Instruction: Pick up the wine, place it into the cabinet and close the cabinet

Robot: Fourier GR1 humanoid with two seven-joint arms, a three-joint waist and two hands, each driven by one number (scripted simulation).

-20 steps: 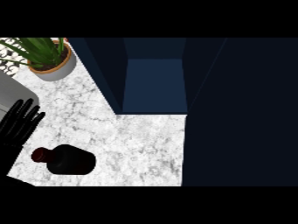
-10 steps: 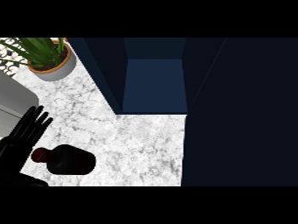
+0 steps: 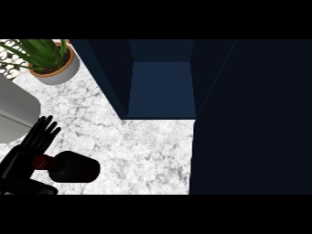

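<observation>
Standing on the marble counter [image 3: 138, 146], wine bottle [image 3: 74, 167], left hand [image 3: 26, 155] straight-fingered beside its neck, holding nothing.

left hand [image 3: 29, 148]: seen at lower left of head view | fingers [image 3: 45, 129] held straight and together, pointed up and slightly right | palm and wrist angled in from the lower-left edge | right hand: not seen in view
</observation>
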